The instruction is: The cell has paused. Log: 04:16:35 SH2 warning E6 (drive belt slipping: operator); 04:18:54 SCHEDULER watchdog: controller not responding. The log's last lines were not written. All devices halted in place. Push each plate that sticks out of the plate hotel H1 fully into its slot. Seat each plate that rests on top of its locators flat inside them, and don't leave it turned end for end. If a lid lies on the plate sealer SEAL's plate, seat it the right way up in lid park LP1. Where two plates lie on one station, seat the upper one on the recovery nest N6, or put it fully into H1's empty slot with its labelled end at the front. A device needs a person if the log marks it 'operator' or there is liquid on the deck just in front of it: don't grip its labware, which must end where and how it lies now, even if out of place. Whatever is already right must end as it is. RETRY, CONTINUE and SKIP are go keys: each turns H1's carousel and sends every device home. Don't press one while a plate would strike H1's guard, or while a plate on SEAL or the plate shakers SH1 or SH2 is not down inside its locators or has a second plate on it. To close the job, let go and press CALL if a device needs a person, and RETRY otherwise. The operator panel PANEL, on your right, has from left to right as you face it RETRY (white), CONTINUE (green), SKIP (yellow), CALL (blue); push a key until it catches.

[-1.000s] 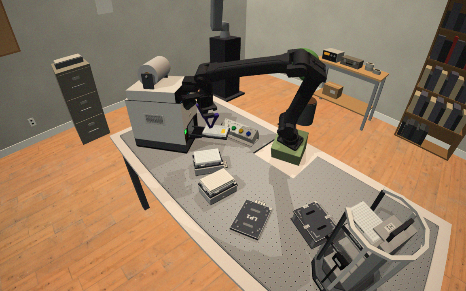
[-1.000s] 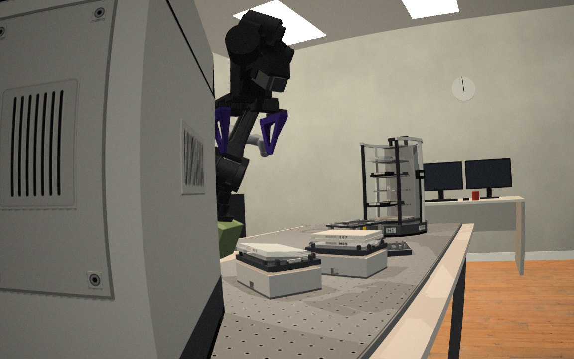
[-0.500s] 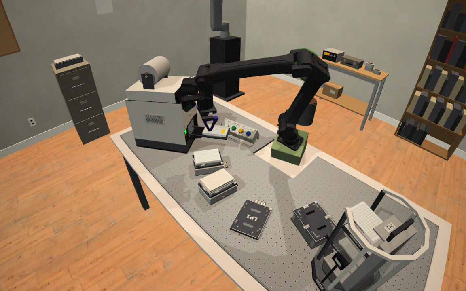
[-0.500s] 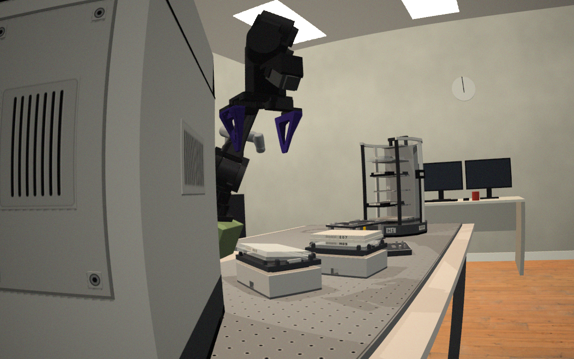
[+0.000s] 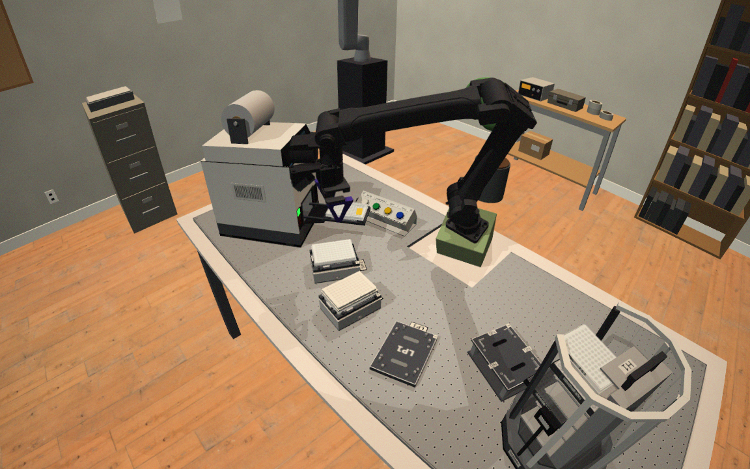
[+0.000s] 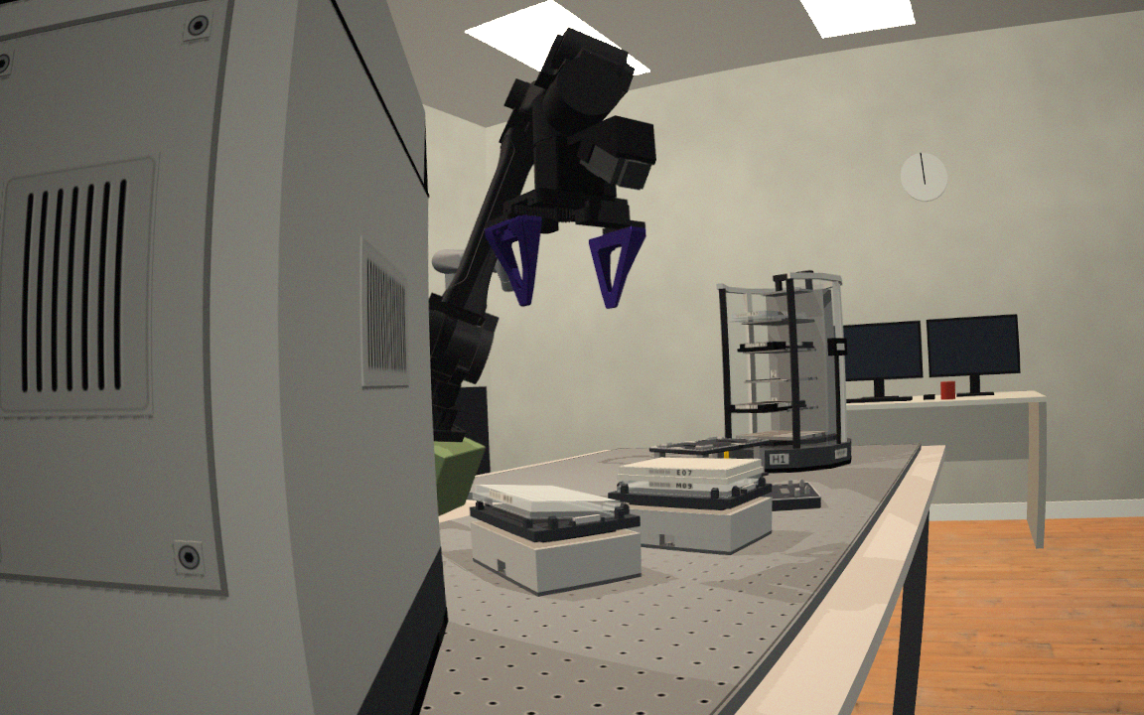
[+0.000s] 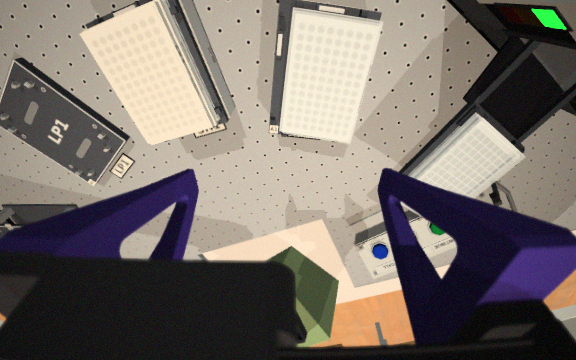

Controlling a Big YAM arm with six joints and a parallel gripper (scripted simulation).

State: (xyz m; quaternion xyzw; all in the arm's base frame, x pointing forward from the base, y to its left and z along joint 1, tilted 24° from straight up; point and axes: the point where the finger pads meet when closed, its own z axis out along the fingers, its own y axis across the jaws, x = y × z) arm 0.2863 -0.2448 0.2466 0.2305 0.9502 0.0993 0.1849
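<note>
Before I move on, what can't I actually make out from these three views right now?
- White RETRY key: hidden behind the pincer's right finger in the wrist view.
- Plate on SEAL's tray: its near end is covered by that finger.
- Plates in H1: too small in the exterior view to tell whether any sticks out.
- Shaker tags: unreadable.

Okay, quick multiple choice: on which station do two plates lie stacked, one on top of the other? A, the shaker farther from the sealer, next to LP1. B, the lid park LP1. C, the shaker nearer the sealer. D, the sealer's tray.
A: the exterior view shows two labelled plates stacked on the farther shaker, while the nearer shaker carries a single layer and LP1 is bare.
</note>
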